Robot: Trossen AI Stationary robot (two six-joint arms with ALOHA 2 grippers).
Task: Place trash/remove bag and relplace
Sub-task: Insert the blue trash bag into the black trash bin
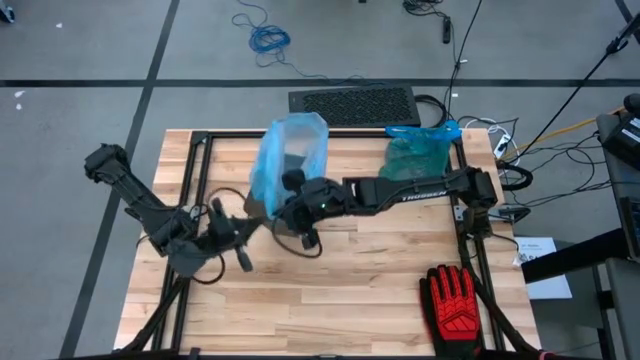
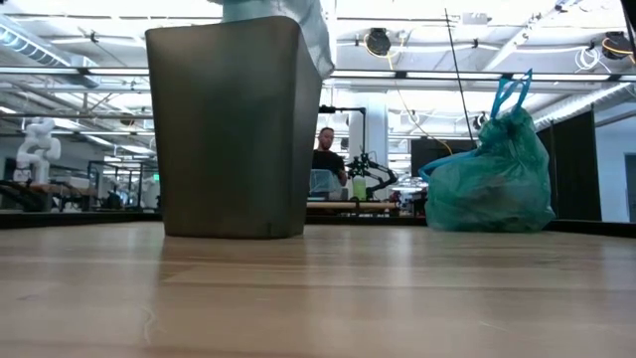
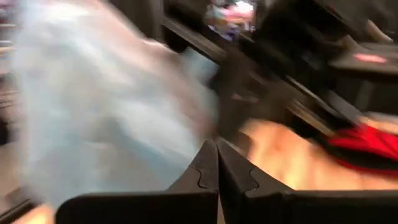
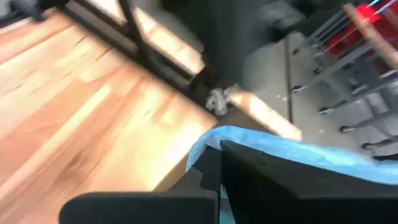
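Trash bin (image 2: pixel 234 129), a dark grey container, is standing upright toward the far side of the wooden table (image 1: pixel 350 290), with a light blue bag liner (image 1: pixel 292 155) draping over its rim and spilling down one side. Near it, toward the table's far right corner, a tied teal bag (image 2: pixel 489 184) full of rubbish is sitting upright, apart from the bin. No loose scraps are showing on the tabletop. The right gripper (image 1: pixel 300 205) is reaching across the table to the bin's near edge, and in its wrist view its jaws are pressing together with the blue liner lying right against them; whether they are pinching the plastic cannot be told. The left gripper (image 3: pixel 217 163) is held high over the table just left of the bin, its jaws closed on nothing. A red-and-black glove (image 1: pixel 457 303) is lying at the table's near right corner. Beyond the table, a person (image 2: pixel 326 159) is sitting in the room.
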